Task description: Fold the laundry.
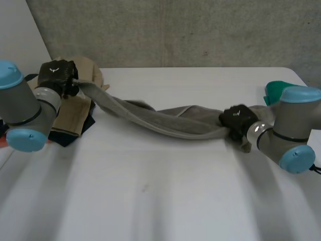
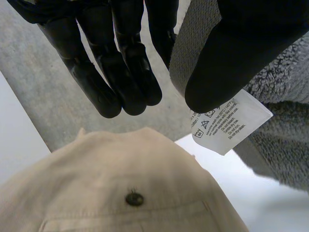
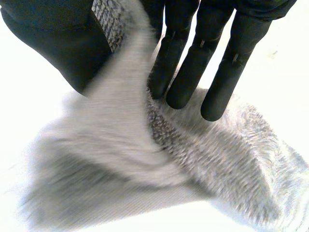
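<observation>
A grey towel (image 1: 160, 118) hangs stretched in a twisted band between my two hands above the white table (image 1: 150, 196). My left hand (image 1: 57, 75) pinches its left end, over a pile of clothes. In the left wrist view the thumb (image 2: 227, 58) presses the grey towel (image 2: 285, 121) against the fingers (image 2: 120, 72); a white care label (image 2: 229, 128) hangs from it. My right hand (image 1: 235, 119) holds the right end low by the table. In the right wrist view the thumb (image 3: 63, 43) and fingers (image 3: 193, 72) pinch the grey towel (image 3: 159, 140).
Under my left hand lies a pile of clothes with beige trousers (image 1: 75, 113) over a dark garment (image 1: 67, 136); the beige cloth (image 2: 120, 188) shows a dark button (image 2: 134, 198). A green object (image 1: 276, 90) sits at the table's right edge behind my right arm.
</observation>
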{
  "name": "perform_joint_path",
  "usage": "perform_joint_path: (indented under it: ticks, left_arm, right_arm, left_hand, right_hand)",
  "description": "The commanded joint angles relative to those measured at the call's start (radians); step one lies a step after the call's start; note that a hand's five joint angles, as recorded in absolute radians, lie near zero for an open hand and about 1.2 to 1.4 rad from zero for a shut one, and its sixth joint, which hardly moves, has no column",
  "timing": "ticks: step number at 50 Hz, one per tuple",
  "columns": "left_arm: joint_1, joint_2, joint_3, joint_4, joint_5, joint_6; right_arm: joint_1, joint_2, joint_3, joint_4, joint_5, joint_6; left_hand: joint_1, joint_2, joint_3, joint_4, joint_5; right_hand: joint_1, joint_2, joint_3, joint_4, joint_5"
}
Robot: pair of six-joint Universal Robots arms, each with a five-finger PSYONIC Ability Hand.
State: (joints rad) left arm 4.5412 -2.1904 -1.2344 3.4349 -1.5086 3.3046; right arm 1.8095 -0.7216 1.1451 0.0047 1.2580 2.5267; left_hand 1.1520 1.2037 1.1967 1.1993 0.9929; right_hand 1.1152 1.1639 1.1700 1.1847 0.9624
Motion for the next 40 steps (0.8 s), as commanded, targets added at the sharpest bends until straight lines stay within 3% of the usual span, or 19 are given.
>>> perform_joint_path:
  ticks: [1, 6, 15, 22, 31, 40]
  left_arm:
    - [0.027, 0.073, -0.06, 0.0, 0.045, 0.01]
    - [0.041, 0.123, -0.099, -0.002, 0.061, 0.004]
    - [0.044, 0.159, -0.152, 0.013, 0.091, -0.002]
    - [0.044, 0.161, -0.157, 0.017, 0.094, -0.003]
    - [0.041, 0.178, -0.165, 0.013, 0.1, -0.003]
    - [0.036, 0.193, -0.177, 0.02, 0.107, -0.002]
  right_arm:
    - [-0.021, -0.099, 0.087, 0.015, 0.003, 0.035]
    - [-0.045, -0.179, 0.14, -0.002, 0.035, 0.141]
    - [-0.116, -0.248, 0.214, -0.002, 0.147, 0.406]
    - [-0.139, -0.251, 0.243, 0.037, 0.153, 0.578]
    - [-0.125, -0.252, 0.317, 0.047, 0.123, 0.468]
    - [-0.108, -0.251, 0.341, 0.014, 0.098, 0.451]
  left_hand:
    - [0.244, 0.193, 0.2, 0.197, 0.229]
    - [0.244, 0.193, 0.2, 0.197, 0.229]
    - [0.244, 0.193, 0.2, 0.197, 0.229]
    - [0.244, 0.193, 0.2, 0.197, 0.229]
    - [0.244, 0.193, 0.2, 0.197, 0.229]
    - [0.244, 0.193, 0.2, 0.197, 0.229]
  right_hand:
    - [-0.174, -0.223, -0.229, -0.243, -0.196]
    - [-0.368, -0.417, -0.423, -0.438, -0.39]
    - [-0.406, -0.455, -0.461, -0.476, -0.428]
    - [-0.371, -0.42, -0.426, -0.441, -0.393]
    - [-0.304, -0.352, -0.358, -0.373, -0.325]
    - [-0.444, -0.493, -0.499, -0.514, -0.466]
